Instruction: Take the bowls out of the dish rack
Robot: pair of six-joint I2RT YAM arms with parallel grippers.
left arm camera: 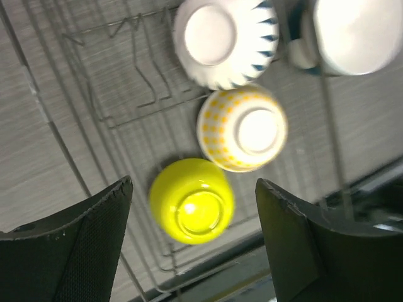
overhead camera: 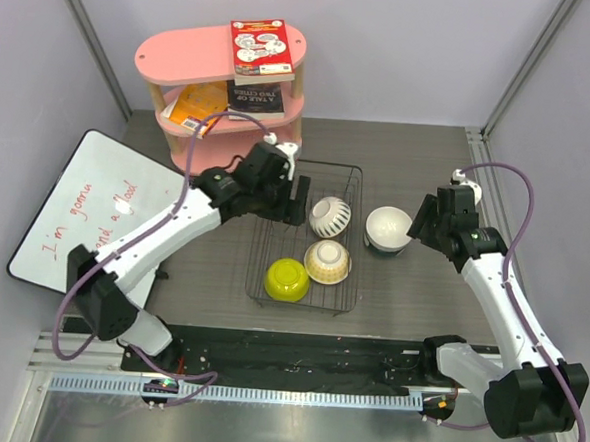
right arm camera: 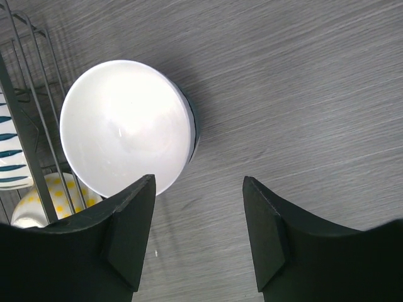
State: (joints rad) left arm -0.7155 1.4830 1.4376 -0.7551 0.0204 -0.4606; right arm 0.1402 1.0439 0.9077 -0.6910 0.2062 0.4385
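Note:
The black wire dish rack (overhead camera: 273, 245) holds three upturned bowls: a yellow-green one (overhead camera: 286, 279), a white one with yellow dots (overhead camera: 327, 261) and a white one with teal stripes (overhead camera: 329, 216). A fourth bowl, white inside and dark outside (overhead camera: 388, 228), stands upright on the table just right of the rack. My left gripper (overhead camera: 292, 196) hovers open over the rack's far left; in its wrist view (left arm camera: 194, 184) the yellow-green bowl (left arm camera: 192, 200) lies below the jaws. My right gripper (overhead camera: 422, 224) is open and empty, beside the white bowl (right arm camera: 123, 126).
A pink three-tier shelf (overhead camera: 185, 59) with books stands behind the rack. A whiteboard (overhead camera: 85, 208) lies at the left under my left arm. The rack's wires (right arm camera: 25, 94) border the white bowl's left. Enclosure walls close in on both sides.

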